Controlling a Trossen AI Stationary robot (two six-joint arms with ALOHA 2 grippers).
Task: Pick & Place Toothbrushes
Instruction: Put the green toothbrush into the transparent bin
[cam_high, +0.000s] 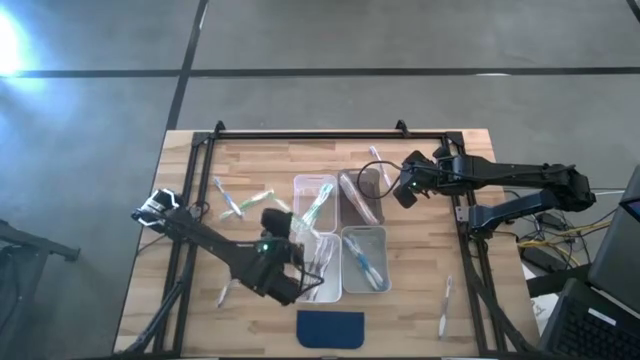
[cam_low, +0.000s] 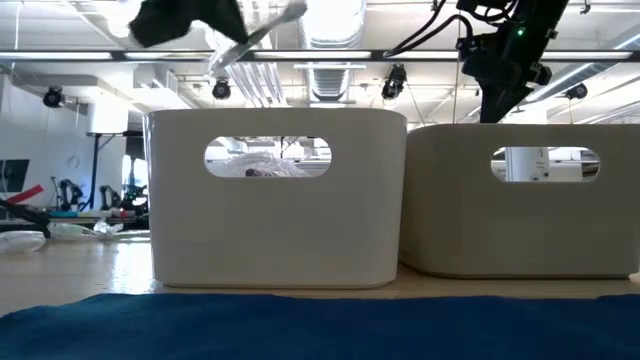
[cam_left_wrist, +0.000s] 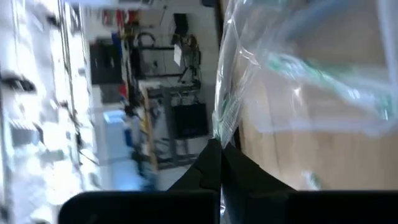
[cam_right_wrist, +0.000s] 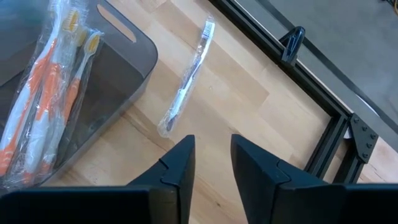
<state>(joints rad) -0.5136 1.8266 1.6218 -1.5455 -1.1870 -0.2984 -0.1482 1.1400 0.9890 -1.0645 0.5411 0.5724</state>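
Observation:
My left gripper hangs over the near-left clear bin, shut on a toothbrush in a clear wrapper with green accents. In the low view that toothbrush sticks out sideways from the left gripper, above the bins. My right gripper stands open with nothing between its fingers, above bare wood beside the far-right bin. A blue wrapped toothbrush lies flat on the table ahead of it. The far-right bin holds orange toothbrushes. My left gripper pinches one end of the clear wrapper between its two shut fingers. The rest of the wrapped toothbrush reaches away beyond the fingertips. It is lifted clear of the table and bins, and in the low view it slants slightly upward.
Four bins stand two by two mid-table; the far-left bin and near-right bin hold toothbrushes. Loose toothbrushes lie at the left, near left and near right. A dark blue pad lies at the near edge.

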